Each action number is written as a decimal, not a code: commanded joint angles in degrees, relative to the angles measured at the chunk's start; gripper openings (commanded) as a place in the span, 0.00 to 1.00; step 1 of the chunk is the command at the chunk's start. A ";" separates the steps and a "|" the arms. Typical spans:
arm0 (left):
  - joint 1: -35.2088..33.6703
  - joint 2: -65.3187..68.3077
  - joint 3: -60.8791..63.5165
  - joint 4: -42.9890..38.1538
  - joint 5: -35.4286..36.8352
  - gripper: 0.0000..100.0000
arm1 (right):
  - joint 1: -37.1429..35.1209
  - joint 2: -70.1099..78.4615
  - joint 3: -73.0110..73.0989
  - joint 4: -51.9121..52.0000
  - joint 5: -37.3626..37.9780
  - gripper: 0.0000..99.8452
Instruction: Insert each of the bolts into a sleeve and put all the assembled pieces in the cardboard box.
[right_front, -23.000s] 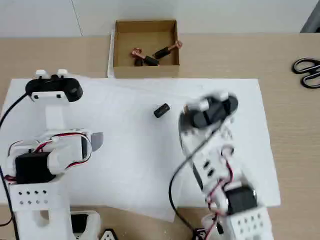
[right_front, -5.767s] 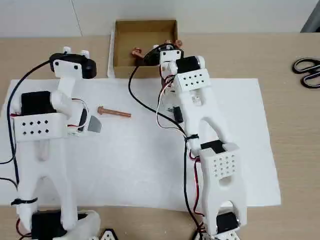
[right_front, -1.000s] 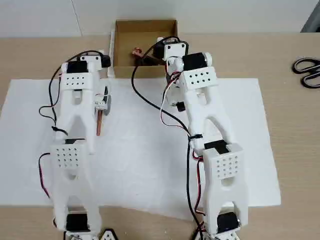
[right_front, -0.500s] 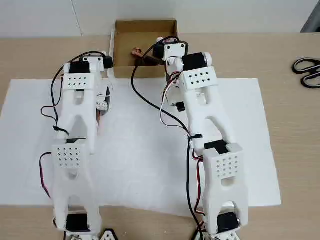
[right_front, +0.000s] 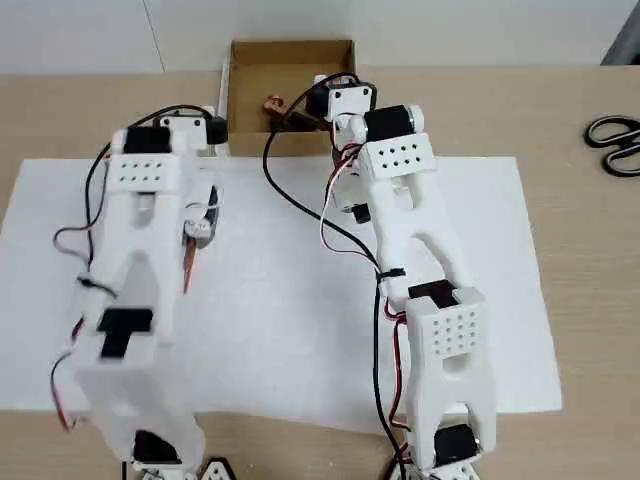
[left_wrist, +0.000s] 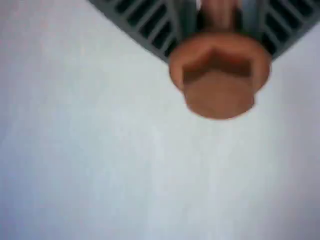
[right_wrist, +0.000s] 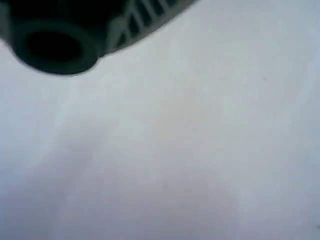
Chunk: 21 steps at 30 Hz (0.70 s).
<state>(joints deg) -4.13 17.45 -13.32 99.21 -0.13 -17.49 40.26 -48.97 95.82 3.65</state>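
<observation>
The left tool (left_wrist: 220, 12) pinches a copper bolt (left_wrist: 220, 75); its grey ribbed fingers (left_wrist: 145, 15) press on both sides of the shank, and the wide bolt head sticks out close to the left wrist camera; the shank is mostly hidden between the fingers. From the high view, only a thin slanted strip of the bolt peeks out beside the left arm, over the white sheet (right_front: 280, 330); I cannot tell if its tip touches the sheet.

The right tool (right_wrist: 75, 25) is closed on a black sleeve (right_wrist: 55, 47); the sleeve's round open end faces the right wrist camera; one ribbed finger (right_wrist: 145, 20) shows beside it, and the other is lost in the dark. From the high view, the right arm covers most of this tool, which hangs over the sheet, just short of the cardboard box (right_front: 290, 48).

The box stands at the far side of the worktop (right_front: 580, 220), touching the sheet's edge; the right arm blocks part of its inside; a small copper piece (right_front: 272, 103) shows in it, too small to make out well. Scissors (right_front: 615, 133) lie far off on the arm's right, cut off by the edge.
</observation>
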 joint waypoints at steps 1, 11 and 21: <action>0.53 -15.03 6.90 1.32 -3.08 0.01 | 0.48 -4.53 -1.93 0.57 0.18 0.02; 0.35 -42.81 29.49 1.23 -6.77 0.01 | 0.40 -4.53 -1.93 0.57 0.18 0.02; -4.48 -53.27 35.65 0.97 -6.86 0.01 | 0.13 -4.53 -1.93 0.57 0.09 0.02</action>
<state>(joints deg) -6.59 -32.84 22.55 99.65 -6.55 -17.58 40.26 -48.97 95.82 3.65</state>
